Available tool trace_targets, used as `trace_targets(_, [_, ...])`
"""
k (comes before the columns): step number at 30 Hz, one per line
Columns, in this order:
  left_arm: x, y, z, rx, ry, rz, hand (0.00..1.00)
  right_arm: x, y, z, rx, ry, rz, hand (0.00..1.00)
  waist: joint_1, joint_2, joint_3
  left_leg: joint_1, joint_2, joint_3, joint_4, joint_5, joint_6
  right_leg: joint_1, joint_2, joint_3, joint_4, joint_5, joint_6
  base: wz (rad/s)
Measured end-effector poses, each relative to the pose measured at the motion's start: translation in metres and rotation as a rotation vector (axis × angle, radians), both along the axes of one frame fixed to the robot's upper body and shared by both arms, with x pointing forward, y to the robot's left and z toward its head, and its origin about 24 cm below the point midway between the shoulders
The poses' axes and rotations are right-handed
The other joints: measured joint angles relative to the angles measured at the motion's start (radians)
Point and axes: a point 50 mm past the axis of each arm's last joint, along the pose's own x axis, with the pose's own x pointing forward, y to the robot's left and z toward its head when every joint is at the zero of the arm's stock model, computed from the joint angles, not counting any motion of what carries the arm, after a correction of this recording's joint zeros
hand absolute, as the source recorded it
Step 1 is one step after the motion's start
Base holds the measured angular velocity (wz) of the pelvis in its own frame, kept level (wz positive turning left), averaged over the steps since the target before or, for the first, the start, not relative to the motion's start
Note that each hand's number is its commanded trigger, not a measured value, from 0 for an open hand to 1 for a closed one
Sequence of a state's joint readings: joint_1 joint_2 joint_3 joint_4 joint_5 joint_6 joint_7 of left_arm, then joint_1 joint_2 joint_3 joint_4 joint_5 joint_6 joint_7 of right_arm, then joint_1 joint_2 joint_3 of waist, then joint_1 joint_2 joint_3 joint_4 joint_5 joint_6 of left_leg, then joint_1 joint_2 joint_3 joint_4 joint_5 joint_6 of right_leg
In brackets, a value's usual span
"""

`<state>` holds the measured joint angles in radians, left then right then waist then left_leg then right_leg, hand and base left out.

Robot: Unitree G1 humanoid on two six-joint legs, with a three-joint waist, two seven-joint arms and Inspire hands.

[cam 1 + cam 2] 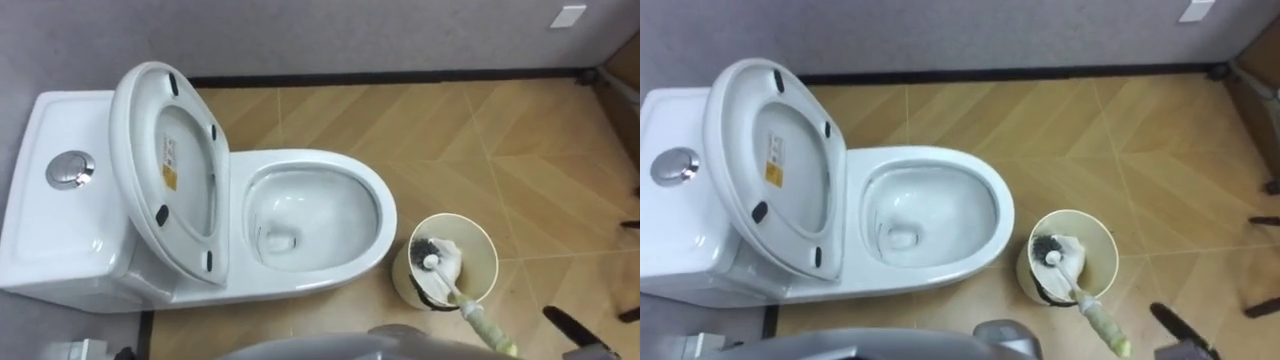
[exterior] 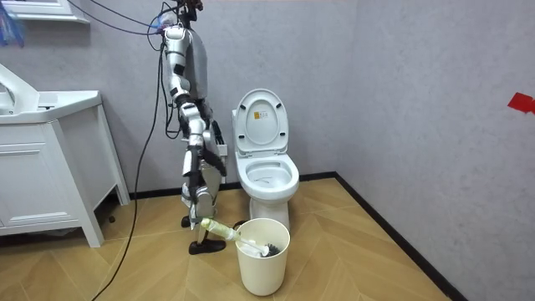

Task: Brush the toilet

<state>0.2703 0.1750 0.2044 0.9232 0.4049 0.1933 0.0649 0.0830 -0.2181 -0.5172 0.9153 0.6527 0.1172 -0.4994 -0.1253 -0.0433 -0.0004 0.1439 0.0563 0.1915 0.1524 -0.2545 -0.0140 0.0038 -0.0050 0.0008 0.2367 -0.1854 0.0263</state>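
Room view, lower centre: right hand (image 2: 199,220) is not gripping the brush (image 2: 241,241), head sitting in the bucket (image 2: 261,272); scrubbing the toilet (image 2: 269,181) is seemingly not beginning yet.

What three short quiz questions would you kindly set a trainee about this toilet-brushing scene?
1. True or false: the toilet seat is lowered.
2. Where is the head of the toilet brush? A in the toilet; B in the bucket; C flat on the floor.
3. Which hand, if any, holds the brush's handle in the room view?

Key:
1. False: it stands raised.
2. B.
3. Neither hand.
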Motion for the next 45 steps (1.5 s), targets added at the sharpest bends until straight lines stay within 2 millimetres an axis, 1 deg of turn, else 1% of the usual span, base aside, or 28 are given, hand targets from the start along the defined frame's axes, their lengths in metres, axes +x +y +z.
trace_targets(1, [0.002,0.000,0.000,0.000,-0.009,-0.006,0.00,0.008,-0.003,0.004,-0.033,-0.006,0.043,0.00,0.010,0.004,0.0010,0.000,0.000,-0.001,0.001,0.000,0.000,0.002,0.000,-0.001,-0.001,0.000,0.000,0.00])
trace_targets(2, [0.005,0.000,0.001,0.000,-0.025,-0.013,0.00,0.014,-0.005,0.008,-0.061,-0.017,0.076,0.00,0.020,-0.001,0.0014,-0.001,0.000,-0.003,0.001,0.000,0.000,0.001,0.000,-0.002,-0.001,0.000,0.000,0.00])
trace_targets(4, [0.006,0.000,0.001,-0.002,-0.038,-0.020,0.00,0.023,-0.005,0.012,-0.090,-0.031,0.121,0.00,0.024,-0.001,0.0005,-0.006,0.001,-0.006,0.004,0.000,0.000,0.001,-0.001,-0.005,-0.002,0.000,0.000,0.06])
trace_targets(7, [0.006,-0.001,0.001,-0.006,-0.042,-0.033,0.00,0.035,-0.003,0.016,-0.120,-0.049,0.194,0.00,0.032,-0.004,0.0023,-0.015,0.001,-0.010,0.013,0.000,0.000,-0.003,-0.002,-0.008,-0.002,0.000,0.000,0.05])
trace_targets(10, [0.008,-0.002,0.001,-0.009,-0.055,-0.038,0.00,0.039,-0.002,0.017,-0.140,-0.046,0.252,0.00,0.049,-0.009,0.0022,-0.020,0.001,-0.017,0.014,0.000,0.000,0.000,-0.003,-0.017,-0.009,0.000,-0.001,0.08])
trace_targets(11, [0.008,-0.002,0.001,-0.011,-0.061,-0.040,0.00,0.042,-0.002,0.019,-0.151,-0.057,0.263,0.00,0.053,-0.006,0.0002,-0.022,0.001,-0.018,0.015,0.000,0.000,0.001,-0.004,-0.022,-0.013,0.001,-0.001,0.07])
trace_targets(12, [0.008,-0.002,0.001,-0.012,-0.063,-0.041,0.00,0.044,-0.002,0.020,-0.160,-0.064,0.272,0.00,0.054,-0.006,0.0001,-0.024,0.001,-0.019,0.016,0.000,0.000,0.002,-0.005,-0.023,-0.016,0.002,-0.002,0.08])
trace_targets(15, [0.005,-0.002,0.001,-0.012,-0.057,-0.043,0.00,0.053,0.001,0.022,-0.188,-0.053,0.379,0.00,0.062,-0.011,0.0009,-0.024,0.001,-0.030,0.016,0.000,0.000,0.005,-0.004,-0.030,-0.017,0.003,-0.003,0.06])
trace_targets(17, [0.006,-0.003,0.001,-0.013,-0.051,-0.061,0.00,0.057,0.003,0.023,-0.200,-0.039,0.467,0.00,0.075,-0.012,0.0013,-0.025,0.001,-0.031,0.016,0.000,0.000,0.005,-0.005,-0.033,-0.017,0.004,-0.003,0.00])
trace_targets(19, [0.006,-0.002,0.001,-0.011,-0.048,-0.071,0.00,0.059,0.004,0.023,-0.192,-0.050,0.493,0.00,0.082,-0.015,0.0017,-0.028,0.001,-0.034,0.017,0.000,0.000,0.003,-0.005,-0.035,-0.017,0.004,-0.003,0.05])
trace_targets(21, [0.006,-0.001,0.001,-0.008,-0.044,-0.078,0.00,0.063,0.004,0.024,-0.197,-0.056,0.521,0.00,0.083,-0.015,0.0029,-0.032,0.001,-0.040,0.020,0.000,0.000,-0.004,-0.007,-0.039,-0.016,0.004,-0.004,0.06])
trace_targets(24, [0.005,0.006,0.004,0.010,-0.038,-0.088,0.00,0.071,0.004,0.027,-0.202,-0.076,0.532,0.00,0.085,-0.019,0.0037,-0.052,0.001,-0.041,0.034,0.000,0.000,-0.015,-0.008,-0.041,-0.014,0.005,-0.005,0.02])
trace_targets(26, [0.007,0.010,0.005,0.022,-0.041,-0.094,0.00,0.079,0.003,0.031,-0.211,-0.088,0.568,0.00,0.086,-0.018,0.0041,-0.077,0.001,-0.044,0.047,0.000,0.000,-0.032,-0.008,-0.042,-0.012,0.010,-0.005,0.00])
trace_targets(27, [0.007,0.011,0.006,0.024,-0.042,-0.095,0.00,0.080,0.002,0.031,-0.213,-0.087,0.580,0.00,0.086,-0.017,0.0037,-0.086,0.001,-0.047,0.049,0.000,0.000,-0.036,-0.009,-0.044,-0.014,0.012,-0.006,0.14])
trace_targets(28, [0.009,0.014,0.007,0.031,-0.048,-0.100,0.00,0.082,-0.001,0.032,-0.209,-0.081,0.599,0.00,0.083,-0.016,0.0027,-0.109,0.000,-0.062,0.057,0.000,0.000,-0.048,-0.012,-0.058,-0.014,0.013,-0.006,0.24])
trace_targets(30, [0.019,0.017,0.009,0.039,-0.073,-0.114,0.00,0.083,-0.006,0.031,-0.203,-0.060,0.601,0.00,0.081,-0.015,0.0020,-0.144,0.001,-0.069,0.073,0.000,0.000,-0.078,-0.012,-0.063,-0.012,0.020,-0.007,0.18])
trace_targets(31, [0.024,0.017,0.010,0.040,-0.078,-0.126,0.00,0.084,-0.008,0.029,-0.201,-0.030,0.608,0.00,0.086,-0.012,0.0036,-0.168,0.001,-0.075,0.082,0.000,0.000,-0.092,-0.013,-0.070,-0.011,0.024,-0.008,0.14])
trace_targets(32, [0.030,0.017,0.010,0.040,-0.087,-0.140,0.00,0.082,-0.008,0.026,-0.197,0.010,0.630,0.00,0.094,-0.007,0.0053,-0.185,0.001,-0.085,0.087,0.000,0.000,-0.103,-0.015,-0.081,-0.007,0.025,-0.009,0.17])
trace_targets(35, [0.043,0.013,0.011,0.034,-0.114,-0.182,0.00,0.079,-0.006,0.019,-0.165,0.062,0.651,0.00,0.104,-0.001,0.0047,-0.230,0.001,-0.096,0.110,0.001,0.000,-0.144,-0.019,-0.094,0.008,0.026,-0.011,0.11])
trace_targets(37, [0.048,0.012,0.011,0.035,-0.127,-0.188,0.00,0.078,-0.005,0.017,-0.149,0.075,0.654,0.00,0.108,0.000,0.0052,-0.257,0.001,-0.099,0.120,0.001,0.001,-0.169,-0.021,-0.100,0.020,0.027,-0.011,0.09])
trace_targets(40, [0.047,0.013,0.011,0.036,-0.124,-0.186,0.00,0.077,-0.005,0.016,-0.133,0.088,0.648,0.00,0.107,-0.002,0.0057,-0.281,0.000,-0.105,0.131,0.002,0.002,-0.188,-0.024,-0.108,0.025,0.028,-0.013,0.04])
trace_targets(41, [0.052,0.012,0.011,0.035,-0.132,-0.187,0.00,0.075,-0.006,0.014,-0.121,0.102,0.643,0.00,0.106,-0.003,0.0055,-0.291,0.000,-0.108,0.139,0.002,0.002,-0.197,-0.025,-0.110,0.029,0.028,-0.013,0.08])
trace_targets(45, [0.061,0.010,0.011,0.030,-0.136,-0.203,0.00,0.074,-0.004,0.012,-0.096,0.111,0.647,0.00,0.108,-0.006,0.0082,-0.312,-0.001,-0.108,0.149,0.002,0.002,-0.218,-0.027,-0.111,0.039,0.028,-0.014,0.01])
